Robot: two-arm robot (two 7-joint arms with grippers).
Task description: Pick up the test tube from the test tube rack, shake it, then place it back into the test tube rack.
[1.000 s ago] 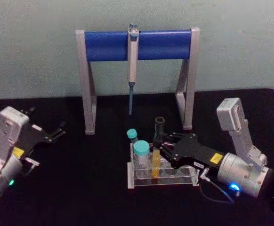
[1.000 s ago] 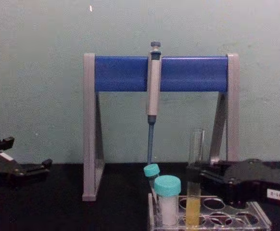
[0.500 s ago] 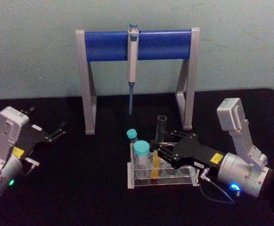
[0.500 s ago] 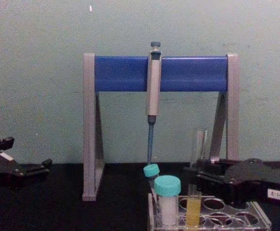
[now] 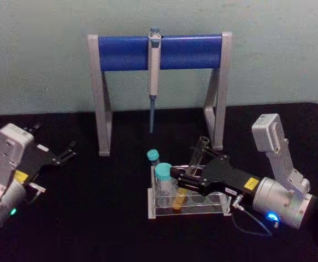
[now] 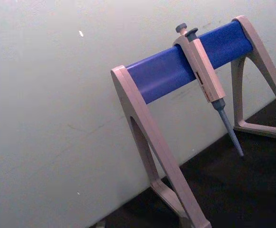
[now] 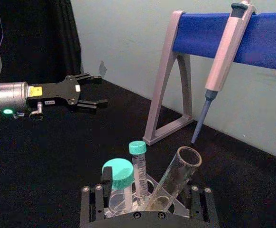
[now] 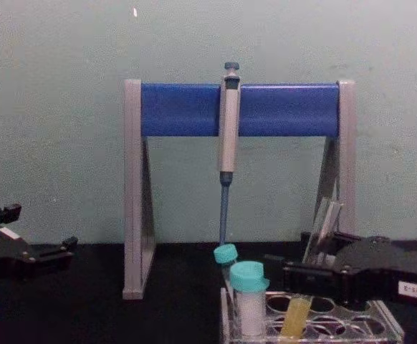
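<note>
1. The right gripper point(image 5: 185, 176), black, reaches over the low clear plastic test tube rack point(image 5: 187, 207) and its fingers are opening around the long clear glass test tube point(image 5: 190, 172).
2. The tube holds yellow-orange liquid; it leans, open mouth tilted toward the grey-and-blue pipette stand point(image 5: 159, 52), its bottom in a rack hole.
3. Two teal-capped vials point(image 5: 163, 177) stand just beside it.
4. The left gripper point(image 5: 66, 153) rests parked well apart, fingers spread, holding nothing.

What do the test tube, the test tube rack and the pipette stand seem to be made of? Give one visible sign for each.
Test tube: probably clear glass, since the yellow liquid shows through its wall.
Test tube rack: apparently clear, glossy plastic, as you can see through its plates.
Pipette stand: opaque matte grey legs, likely plastic, with a smooth blue bar.
</note>
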